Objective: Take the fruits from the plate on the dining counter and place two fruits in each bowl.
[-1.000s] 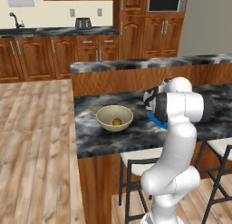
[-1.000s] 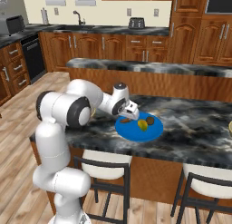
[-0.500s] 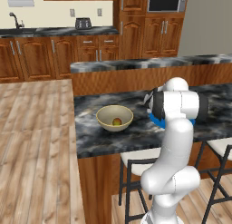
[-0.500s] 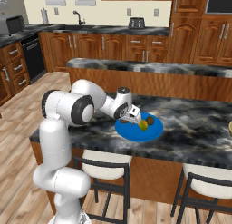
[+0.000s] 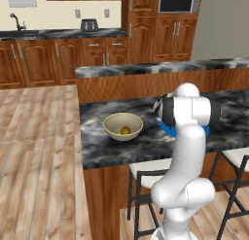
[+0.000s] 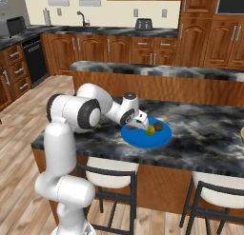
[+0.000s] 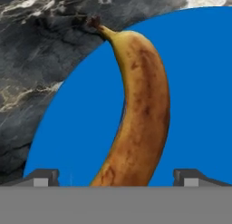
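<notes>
Wooden kitchen cabinets line the far wall, and before you runs the dining counter (image 6: pixel 200 134) with its black-and-grey marbled top and reddish-brown sides; two stools stand under its near edge. On the counter you see the bright blue plate (image 6: pixel 143 139), and in the left base view one cream-beige bowl (image 5: pixel 123 126) stands well apart from it, to its left. An orange-green rounded fruit (image 5: pixel 125 130) lies inside that bowl.

Your gripper (image 6: pixel 141 125) hangs low over the far-left part of the plate, its jaws spread wide and holding nothing. In the hand view the two fingertips (image 7: pixel 43 177) stand at either side of the brown banana (image 7: pixel 138 114), one on each flank, apart from its skin.

Note the banana's lie in the hand view. Its long axis runs from between the fingertips up toward the plate's rim, bowed so that the outer curve faces the right of that view. Its dark stem end points away from the gripper and reaches just past the plate's edge over the marbled stone. The other end is hidden at the bottom of that view.

In the right base view you find two more fruits on the plate just beyond the gripper: a yellow-green one (image 6: pixel 150 130) and, touching or just beside it, a dark brown ball (image 6: pixel 158 127).
</notes>
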